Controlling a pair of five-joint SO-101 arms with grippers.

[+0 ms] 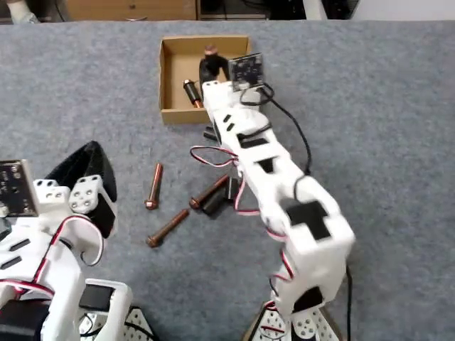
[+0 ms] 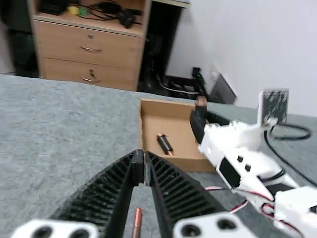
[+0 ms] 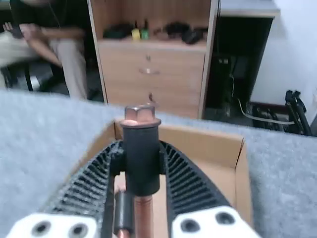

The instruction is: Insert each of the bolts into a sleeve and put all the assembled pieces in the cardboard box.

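Over the cardboard box, my right gripper is shut on an assembled piece: a black sleeve with a copper bolt through it, hex head up. Another assembled piece lies on the box floor. Two bare copper bolts lie on the grey mat. A third bolt lies against a black sleeve. At the near left, my left gripper is shut and holds nothing. In the left wrist view its tips point toward the box, with a bolt beneath them.
Another black sleeve lies just in front of the box, partly under the right arm. That arm stretches across the table's middle, its red and black wires hanging near the loose bolts. A wooden drawer cabinet stands beyond the table.
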